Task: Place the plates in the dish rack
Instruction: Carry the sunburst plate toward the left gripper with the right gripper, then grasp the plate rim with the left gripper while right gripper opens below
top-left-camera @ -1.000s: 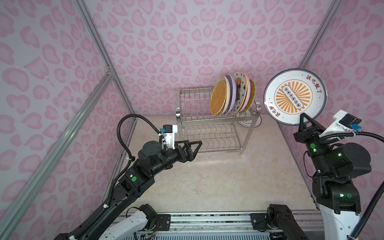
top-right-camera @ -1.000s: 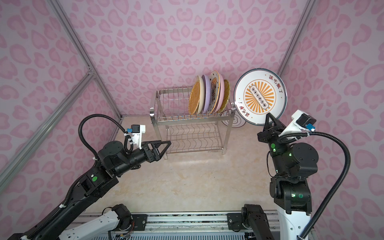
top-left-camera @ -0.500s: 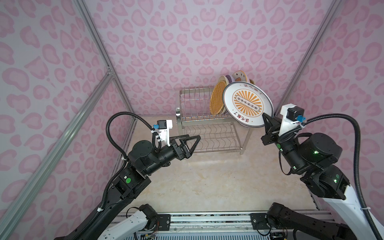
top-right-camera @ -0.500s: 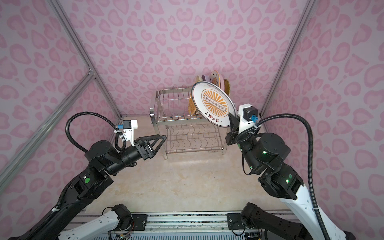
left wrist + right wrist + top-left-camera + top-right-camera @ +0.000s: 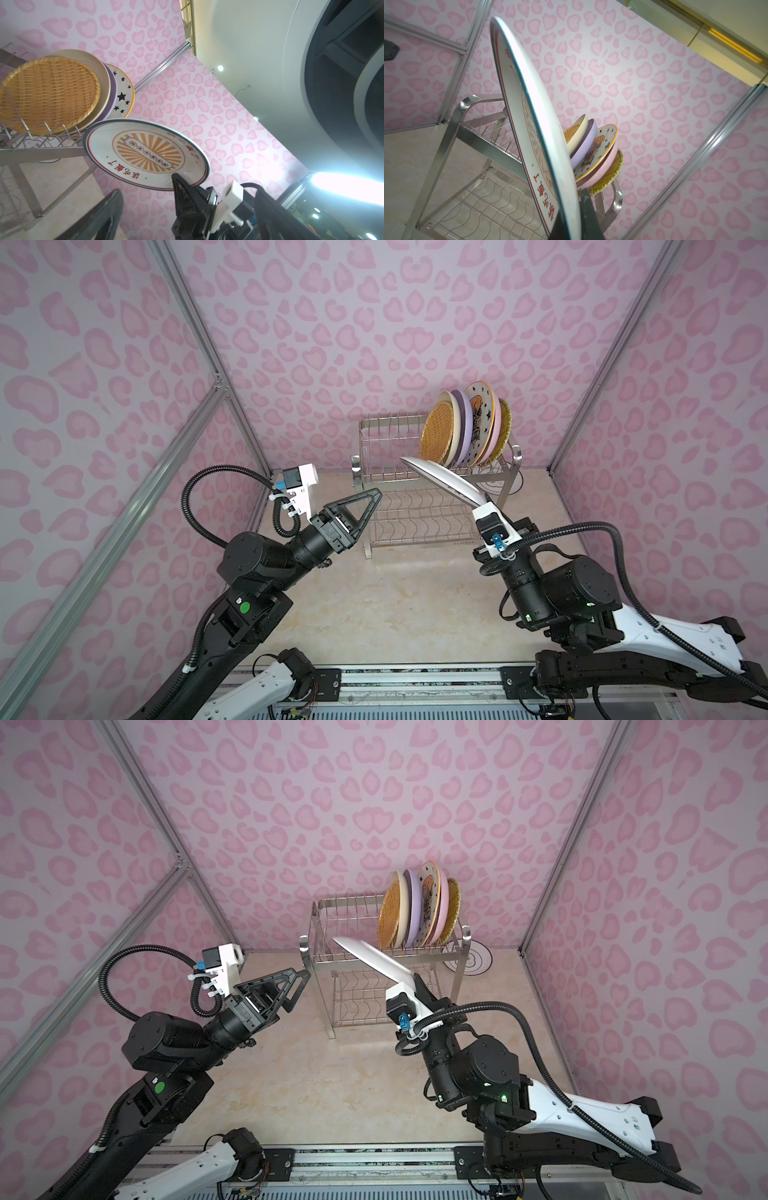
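Right tool [image 5: 484,502] is clenched on the rim of a printed plate [image 5: 438,480], held tilted in front of the dish rack [image 5: 356,466], whose top tier carries six plates [image 5: 436,435]. Left tool [image 5: 297,989] gapes empty nearby. Beneath lies a beige marbled desk [image 5: 395,605], enclosed by pink-patterned walls [image 5: 374,323].

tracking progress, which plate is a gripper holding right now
The white sunburst-printed plate, gripped at its rim by the right gripper; six others stand in the dish rack.
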Robot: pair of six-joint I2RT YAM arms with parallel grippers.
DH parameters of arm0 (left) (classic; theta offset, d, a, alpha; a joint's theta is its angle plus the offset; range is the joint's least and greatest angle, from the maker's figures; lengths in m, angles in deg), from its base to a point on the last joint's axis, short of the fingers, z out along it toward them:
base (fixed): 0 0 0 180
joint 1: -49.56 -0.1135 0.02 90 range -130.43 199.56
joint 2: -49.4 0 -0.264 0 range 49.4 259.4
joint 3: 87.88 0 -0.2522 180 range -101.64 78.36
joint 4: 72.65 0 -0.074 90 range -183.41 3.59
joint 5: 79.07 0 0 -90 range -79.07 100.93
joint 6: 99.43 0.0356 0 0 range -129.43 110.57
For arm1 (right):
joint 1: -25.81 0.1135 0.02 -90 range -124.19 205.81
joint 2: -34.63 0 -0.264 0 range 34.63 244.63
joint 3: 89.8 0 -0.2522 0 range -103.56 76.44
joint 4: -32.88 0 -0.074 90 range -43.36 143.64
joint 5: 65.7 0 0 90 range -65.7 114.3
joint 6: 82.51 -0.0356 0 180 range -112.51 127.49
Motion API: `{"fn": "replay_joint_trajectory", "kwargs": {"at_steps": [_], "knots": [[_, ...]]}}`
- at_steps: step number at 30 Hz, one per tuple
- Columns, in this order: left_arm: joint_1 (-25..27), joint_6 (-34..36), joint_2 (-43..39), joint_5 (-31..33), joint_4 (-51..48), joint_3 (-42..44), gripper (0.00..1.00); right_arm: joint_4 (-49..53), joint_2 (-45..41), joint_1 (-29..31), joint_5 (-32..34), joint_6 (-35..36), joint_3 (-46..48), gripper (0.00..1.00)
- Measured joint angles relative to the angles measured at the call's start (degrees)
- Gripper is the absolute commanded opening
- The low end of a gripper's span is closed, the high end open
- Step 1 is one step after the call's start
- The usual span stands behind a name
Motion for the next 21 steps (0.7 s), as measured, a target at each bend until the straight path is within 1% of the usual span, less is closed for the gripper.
{"fn": "replay_joint_trajectory", "kwargs": {"at_steps": [1, 3, 4, 5, 6, 9, 12, 14, 17, 21], "knots": [[0.0, -2.03, 1.18, -0.7, 1.44, 0.0, 0.96, -4.39, 0.68, 1.31, 1.16, 3.98, 0.92, 0.0], [0.0, -4.83, 2.71, -0.98, 2.54, 0.0, 0.92, -9.14, 1.51, 2.49, 2.05, 9.2, 1.81, 0.0], [0.0, -6.49, 3.41, -1.22, 2.1, 0.0, 0.92, -11.56, 2.01, 2.82, 2.25, 11.82, 2.25, 0.0], [0.0, -8.55, 4.59, -2.25, 3.67, 0.0, 0.92, -17.35, 3.19, 3.8, 3.45, 16.15, 3.06, 0.0], [0.0, -9.6, 5.79, -2.82, 6.03, 0.0, 0.89, -22.01, 4.2, 4.52, 4.22, 19.76, 3.56, 0.0], [-0.02, -15.04, 7.56, -3.1, 7.78, 1.86, 0.89, -31.65, 7.43, 6.12, 4.92, 30.56, 5.14, 0.0], [-0.11, -17.49, 7.1, -3.04, 8.59, 3.28, 0.88, -38.69, 8.87, 6.32, 5.29, 37.88, 6.21, 0.0], [-0.11, -18.58, 6.64, -3.04, 9.51, 3.67, 0.88, -43.34, 9.29, 6.97, 5.27, 41.33, 6.67, 0.0], [-0.2, -19.85, 6.03, -2.71, 10.67, 4.52, 0.88, -47.28, 9.84, 7.28, 5.29, 44.68, 6.99, 0.0], [-0.37, -18.84, 5.16, -1.92, 11.08, 4.83, 0.86, -48.52, 9.49, 6.69, 5.75, 44.7, 6.88, 0.0]]}}
